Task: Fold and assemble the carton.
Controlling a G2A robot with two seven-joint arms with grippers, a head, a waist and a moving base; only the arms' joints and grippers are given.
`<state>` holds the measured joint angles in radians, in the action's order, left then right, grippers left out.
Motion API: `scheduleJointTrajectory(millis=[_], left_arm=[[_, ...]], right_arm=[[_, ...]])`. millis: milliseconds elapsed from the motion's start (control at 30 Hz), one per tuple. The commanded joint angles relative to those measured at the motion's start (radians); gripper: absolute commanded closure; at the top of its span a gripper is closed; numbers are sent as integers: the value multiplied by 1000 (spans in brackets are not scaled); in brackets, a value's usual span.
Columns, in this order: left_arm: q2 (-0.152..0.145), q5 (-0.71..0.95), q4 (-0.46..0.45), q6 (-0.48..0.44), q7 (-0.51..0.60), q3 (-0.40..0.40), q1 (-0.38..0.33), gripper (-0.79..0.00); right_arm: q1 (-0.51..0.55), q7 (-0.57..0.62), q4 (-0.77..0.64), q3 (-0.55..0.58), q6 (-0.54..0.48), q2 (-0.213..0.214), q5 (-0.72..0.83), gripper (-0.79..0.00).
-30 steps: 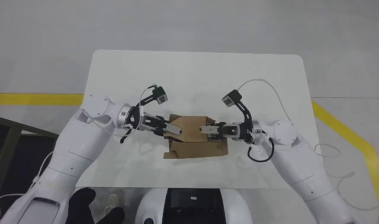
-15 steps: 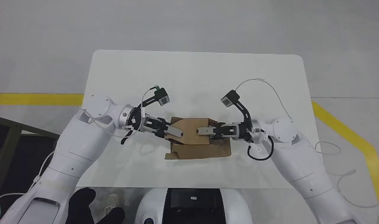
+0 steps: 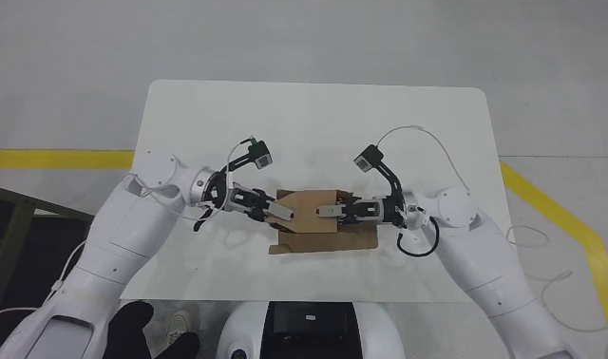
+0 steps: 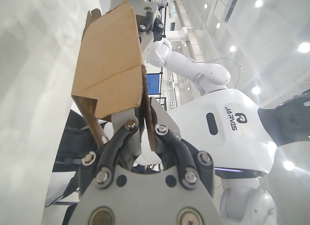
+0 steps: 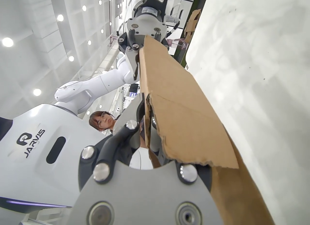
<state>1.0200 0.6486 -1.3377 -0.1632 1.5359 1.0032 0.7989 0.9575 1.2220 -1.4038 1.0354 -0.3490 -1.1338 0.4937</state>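
A brown cardboard carton [image 3: 318, 228] stands near the front middle of the white table [image 3: 313, 122], partly folded up, with both arms at its two ends. My left gripper [image 3: 283, 210] is shut on the carton's left flap; in the left wrist view the cardboard edge [image 4: 145, 105] sits pinched between its fingers [image 4: 132, 117]. My right gripper [image 3: 329, 210] is shut on the opposite flap, and the right wrist view has the carton panel [image 5: 179, 114] clamped at its fingers [image 5: 135, 112]. Each wrist view also catches the other arm's gripper at the carton's far end.
A white cable [image 3: 427, 141] loops over the table behind the right arm. Open table surface lies behind the carton. The table's front edge runs just in front of the carton. Yellow floor tape [image 3: 57, 158] runs beside the table.
Both grippers have drawn closer together over the carton's top, and the carton has narrowed front to back as its panels rise.
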Motion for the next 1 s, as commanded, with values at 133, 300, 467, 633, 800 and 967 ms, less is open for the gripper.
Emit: scheduleJointTrajectory(millis=[133, 300, 467, 633, 800, 967], left_arm=[[-5, 21, -2, -12, 0, 16, 3, -785], [-5, 84, -8, -27, -1, 33, 8, -785], [1, 139, -42, -45, -18, 45, 6, -785], [6, 141, -66, -55, -39, 40, 15, -785], [16, 140, -94, -60, -35, 10, 16, -785], [26, 111, -112, -52, -44, -21, 2, -785]], right_arm=[[3, -8, -13, 2, 12, 4, -46, 0], [7, -21, -26, 0, 21, 4, -66, 0], [10, -41, -35, -4, 27, 4, -81, 0], [12, -58, -48, -3, 37, 4, -88, 0], [16, -83, -64, 5, 54, 5, -89, 0], [21, -94, -75, 11, 72, 7, -96, 0]])
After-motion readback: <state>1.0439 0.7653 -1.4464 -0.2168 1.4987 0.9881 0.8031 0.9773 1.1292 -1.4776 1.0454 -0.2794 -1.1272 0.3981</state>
